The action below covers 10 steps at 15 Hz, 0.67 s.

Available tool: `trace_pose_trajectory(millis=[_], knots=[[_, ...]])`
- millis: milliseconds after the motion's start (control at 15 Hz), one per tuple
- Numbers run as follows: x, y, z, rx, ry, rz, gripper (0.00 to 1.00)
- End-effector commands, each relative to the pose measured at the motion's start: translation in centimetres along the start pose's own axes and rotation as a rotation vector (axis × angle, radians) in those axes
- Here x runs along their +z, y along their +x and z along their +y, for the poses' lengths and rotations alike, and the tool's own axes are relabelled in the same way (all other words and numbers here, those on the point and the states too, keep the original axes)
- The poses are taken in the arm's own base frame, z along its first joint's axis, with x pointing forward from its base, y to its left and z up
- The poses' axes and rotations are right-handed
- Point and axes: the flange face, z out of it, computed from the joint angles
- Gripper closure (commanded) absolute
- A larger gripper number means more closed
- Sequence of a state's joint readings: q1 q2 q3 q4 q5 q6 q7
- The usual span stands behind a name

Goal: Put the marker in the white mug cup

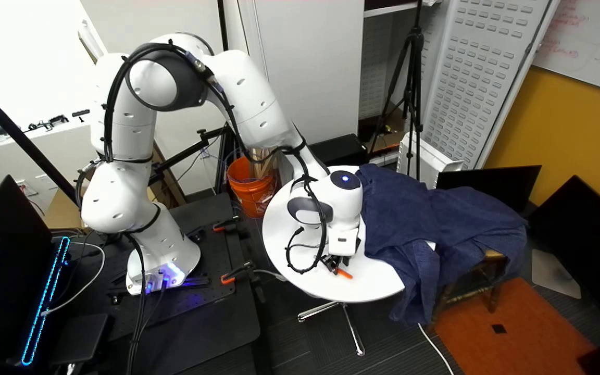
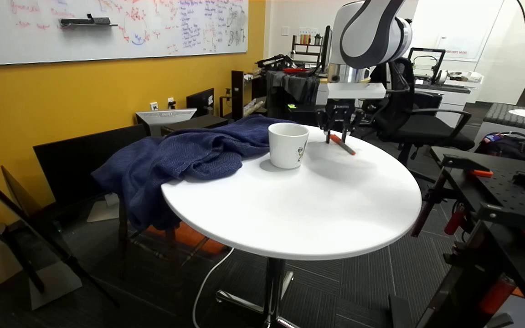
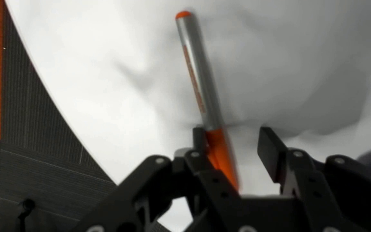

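We see the hand (image 3: 234, 145) low over the tabletop (image 2: 308, 214), its two fingers (image 3: 274, 156) well apart and gripping nothing. The marker (image 3: 207, 93) lies on the tabletop, its long orange end between the fingers: close beside one, with a gap to the other; whether it touches we cannot tell. In an exterior view we find the white mug cup (image 2: 285, 148) upright beside a navy cloth (image 2: 185, 155) draped over the tabletop's edge, the marker beyond the mug toward the far edge.

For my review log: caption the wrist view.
Silver marker on a white tabletop, its longer orange end between the open jaws of a Robotiq gripper.
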<state>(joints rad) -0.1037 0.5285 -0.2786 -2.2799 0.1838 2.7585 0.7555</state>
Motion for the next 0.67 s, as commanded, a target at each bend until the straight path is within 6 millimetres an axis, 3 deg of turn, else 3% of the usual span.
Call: trace_pose_trajectory(millis=[0,133,400,600], knots=[[0.0,0.0,-0.1,0.035,0.011,0.021,0.84],[0.0,0.0,-0.2,0.034,0.011,0.025,0.99],[-0.6,-0.1,-0.3,0.027,0.000,0.051,0.96],[-2.1,-0.4,-0.3,0.017,-0.011,0.102,0.96]])
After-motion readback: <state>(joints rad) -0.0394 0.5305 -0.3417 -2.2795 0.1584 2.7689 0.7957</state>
